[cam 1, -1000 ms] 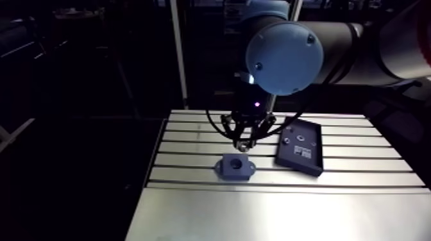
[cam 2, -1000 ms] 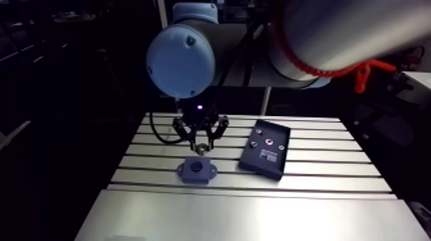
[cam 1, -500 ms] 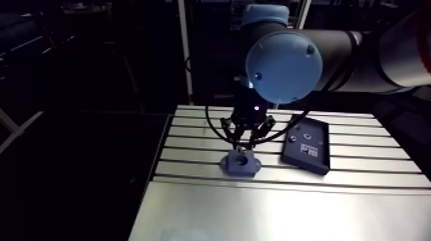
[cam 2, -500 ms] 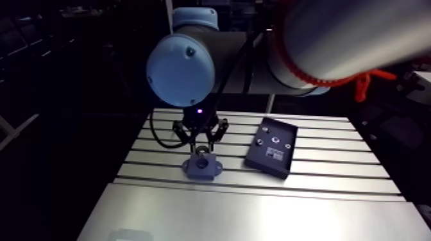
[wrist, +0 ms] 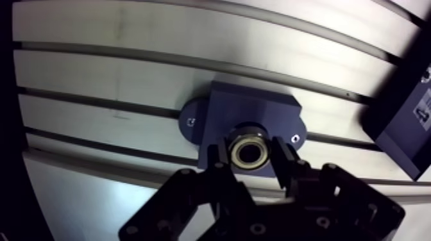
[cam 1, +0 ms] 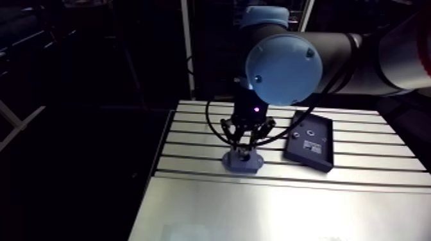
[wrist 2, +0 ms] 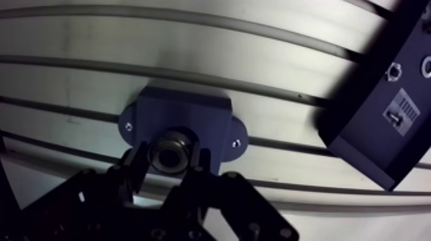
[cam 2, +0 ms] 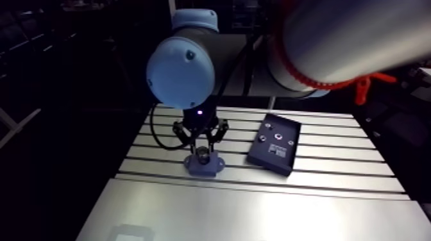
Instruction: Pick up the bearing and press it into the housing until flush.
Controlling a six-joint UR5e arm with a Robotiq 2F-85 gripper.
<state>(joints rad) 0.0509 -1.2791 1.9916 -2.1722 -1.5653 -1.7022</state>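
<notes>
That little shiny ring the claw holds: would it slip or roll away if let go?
The small shiny round metal bearing looks hard and smooth, so probably slippery. Round, it could roll on edge; flat over the dark blue housing, it likely stays.

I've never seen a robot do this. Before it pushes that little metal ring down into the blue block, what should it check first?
1. Grip: the gripper is shut on the bearing: ok.
2. Aim: bearing centred over the bore of the housing: cannot tell, the bearing hides most of the bore.
3. The housing flat on the slotted table: ok.
4. The dark tray clear of the gripper: ok, it lies apart to one side.
5. Depth: bearing flush with the housing: cannot tell.
</notes>
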